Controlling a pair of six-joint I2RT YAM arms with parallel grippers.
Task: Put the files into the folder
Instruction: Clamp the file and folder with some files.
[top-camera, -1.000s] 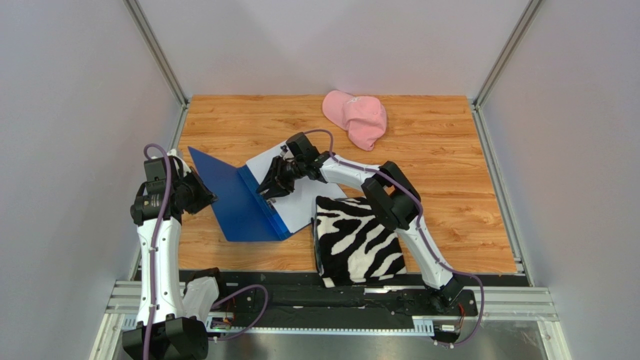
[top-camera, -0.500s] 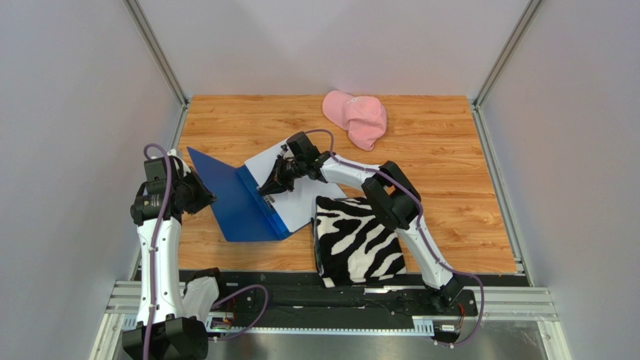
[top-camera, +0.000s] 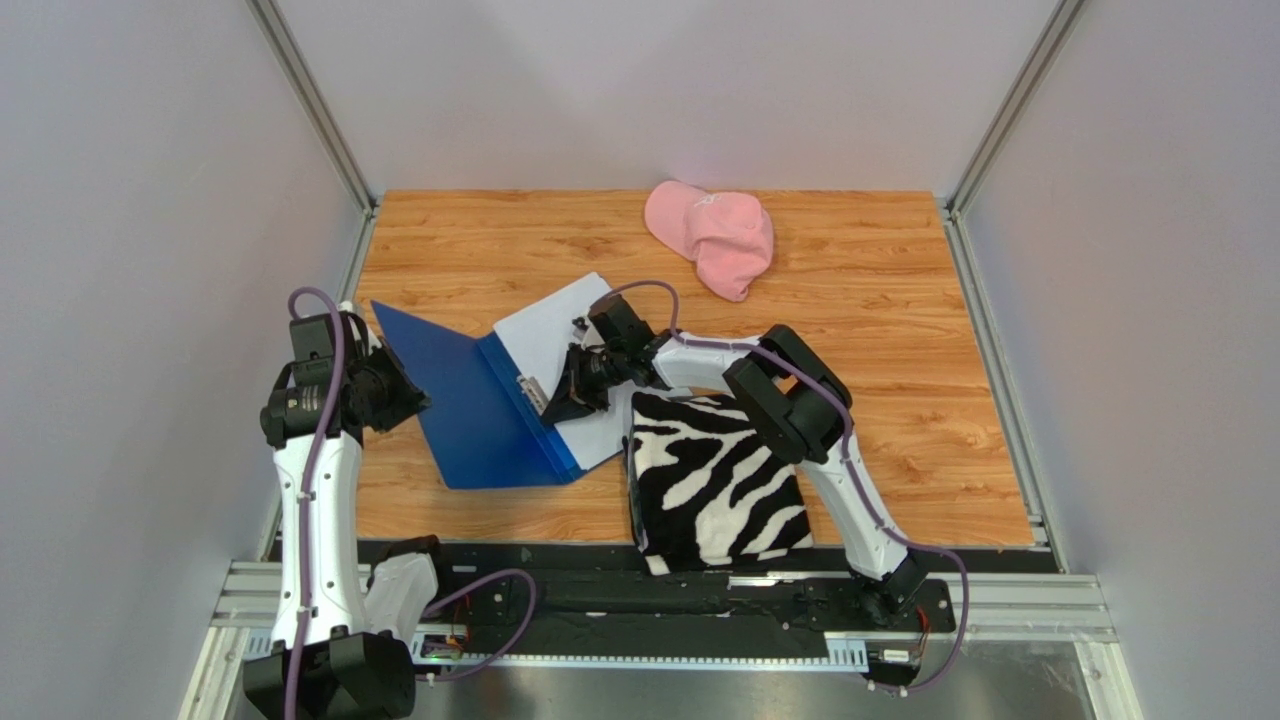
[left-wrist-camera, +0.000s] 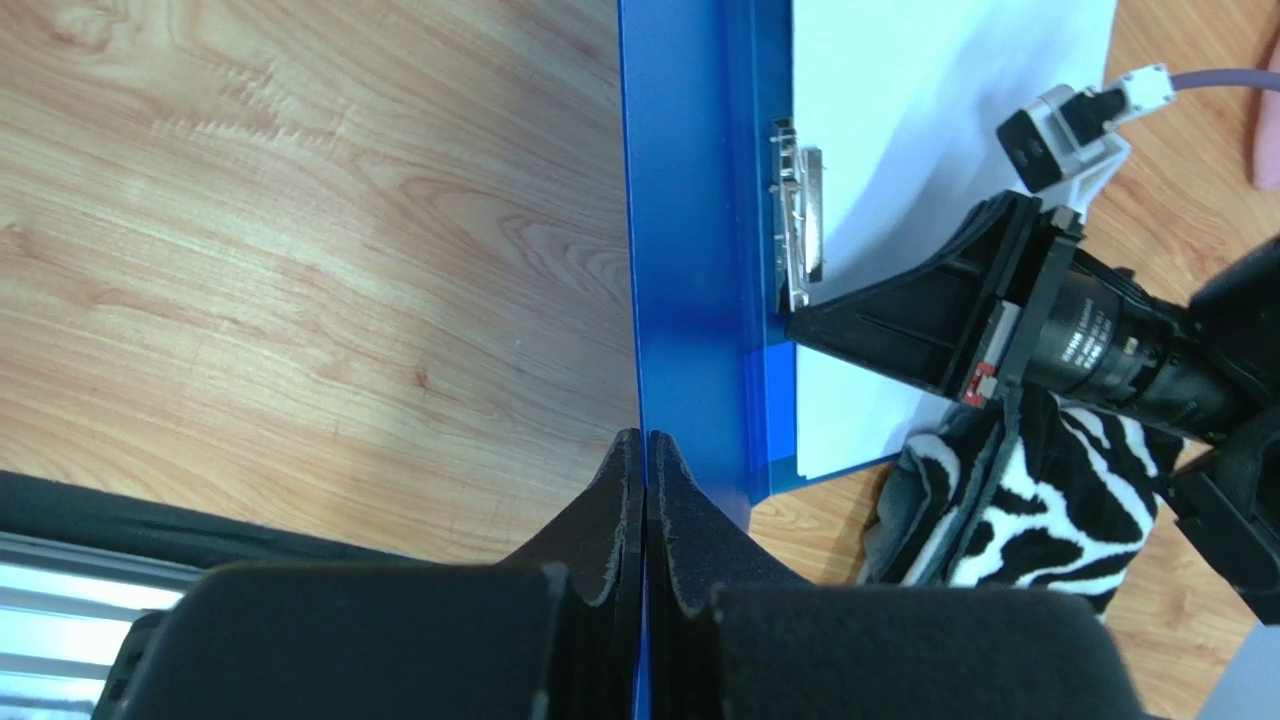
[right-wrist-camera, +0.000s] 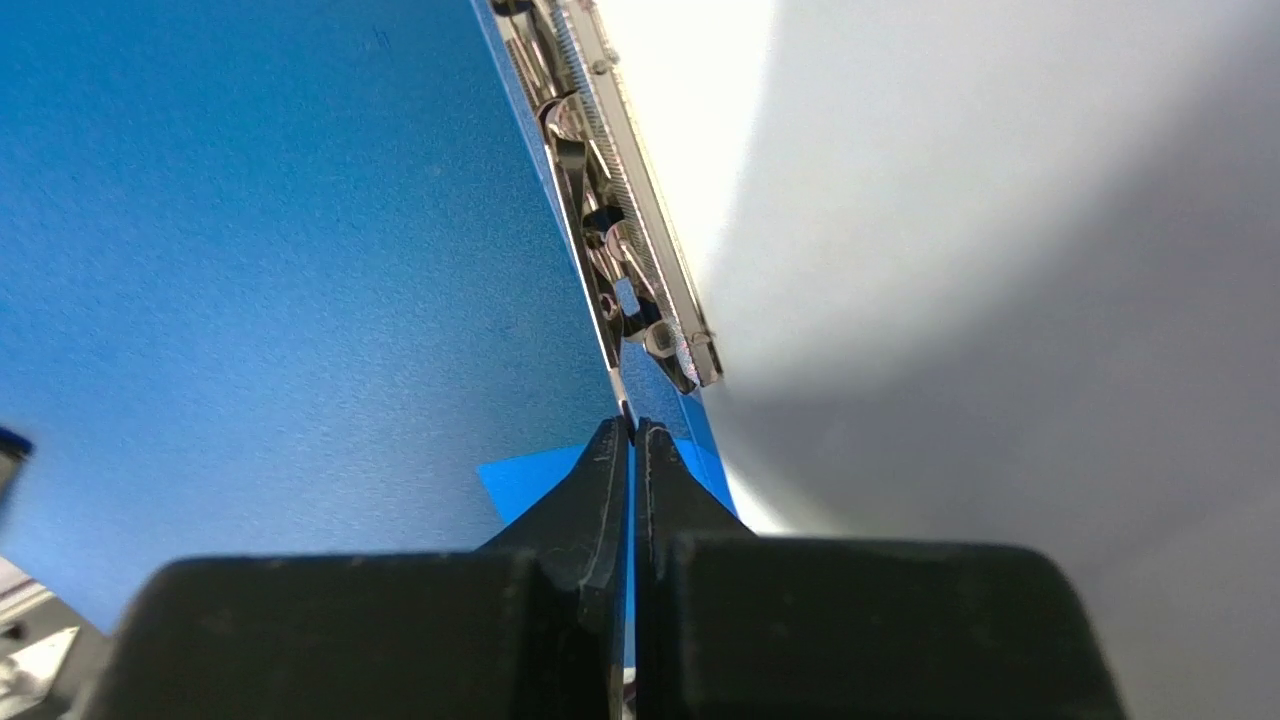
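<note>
At table left, folder stands open, files on its right leaf beside the clip. Left end effector clenches the raised cover; right end effector is pinched shut at the clip's near end. Best practice: steady cover, sheets squared to clip.

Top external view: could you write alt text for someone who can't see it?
An open blue folder lies on a wooden table with white sheets on its right half. The left gripper pinches its raised cover, and the shut right gripper sits at its spine. A zebra-striped cloth and pink cap lie nearby.
</note>
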